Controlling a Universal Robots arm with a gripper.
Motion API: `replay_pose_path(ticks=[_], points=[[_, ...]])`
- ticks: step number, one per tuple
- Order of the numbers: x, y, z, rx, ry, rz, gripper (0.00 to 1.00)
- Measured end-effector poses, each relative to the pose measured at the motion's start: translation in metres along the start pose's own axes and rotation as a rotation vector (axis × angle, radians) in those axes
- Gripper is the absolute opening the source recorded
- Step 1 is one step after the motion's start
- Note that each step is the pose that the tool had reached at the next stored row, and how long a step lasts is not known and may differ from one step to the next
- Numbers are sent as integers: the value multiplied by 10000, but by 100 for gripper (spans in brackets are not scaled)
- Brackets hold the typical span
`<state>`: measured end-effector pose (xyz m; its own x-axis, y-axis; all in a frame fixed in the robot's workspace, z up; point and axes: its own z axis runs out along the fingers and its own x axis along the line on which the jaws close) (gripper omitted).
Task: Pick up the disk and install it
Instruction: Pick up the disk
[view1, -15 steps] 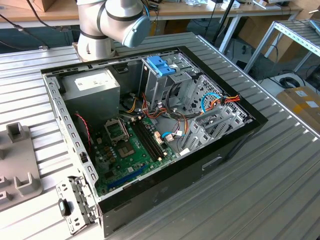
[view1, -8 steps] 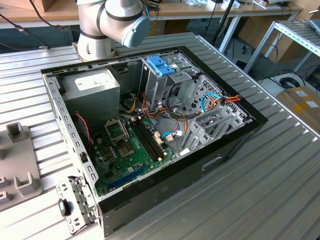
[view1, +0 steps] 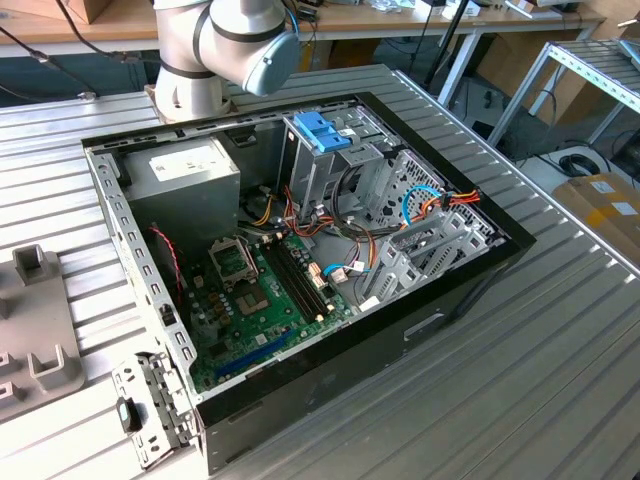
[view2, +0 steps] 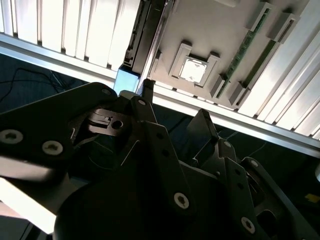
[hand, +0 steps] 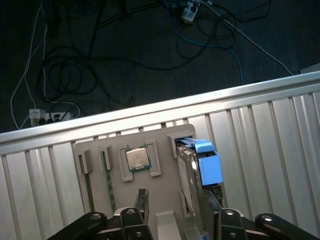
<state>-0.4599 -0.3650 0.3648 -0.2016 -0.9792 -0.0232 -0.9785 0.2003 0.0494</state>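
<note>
The disk (hand: 186, 167) stands on edge in a slot of a grey holder tray (hand: 165, 202); it is a dark metal slab with a light-blue carrier frame (hand: 209, 167). My gripper (hand: 175, 204) hangs just above it, open. One finger (hand: 208, 202) is beside the blue frame, the other finger (hand: 142, 199) is well off on the processor side, and the disk's near end lies between them. In the second wrist view the disk (view2: 145, 40) shows edge-on past the gripper (view2: 175, 102), with a blue corner (view2: 127, 80).
The tray also holds a processor chip (hand: 136, 159) and memory sticks (hand: 107, 182). In the exterior view an open computer case (view1: 470, 290) lies on the ribbed metal table (view1: 540, 400), with a blue latch piece (view1: 322, 130), drive cage and power-supply box (view1: 190, 170). Cables cover the floor (hand: 125, 55) beyond the table edge.
</note>
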Motion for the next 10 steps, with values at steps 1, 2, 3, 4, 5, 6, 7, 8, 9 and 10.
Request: replay_pose_path(ticks=[1, 2, 3, 4, 5, 6, 7, 8, 9, 10], points=[[-2, 0, 2, 0, -1, 0, 54], [-4, 1, 3, -1, -3, 0, 54], [-7, 1, 6, -1, -4, 0, 54], [-10, 2, 9, -2, -6, 0, 54], [-13, 2, 11, -2, -7, 0, 54], [-15, 3, 13, -2, -9, 0, 54], [-20, 3, 17, -3, -11, 0, 54], [-22, 4, 18, -3, -11, 0, 54], [-26, 4, 21, -3, -13, 0, 54], [-28, 5, 23, -4, -14, 0, 54]])
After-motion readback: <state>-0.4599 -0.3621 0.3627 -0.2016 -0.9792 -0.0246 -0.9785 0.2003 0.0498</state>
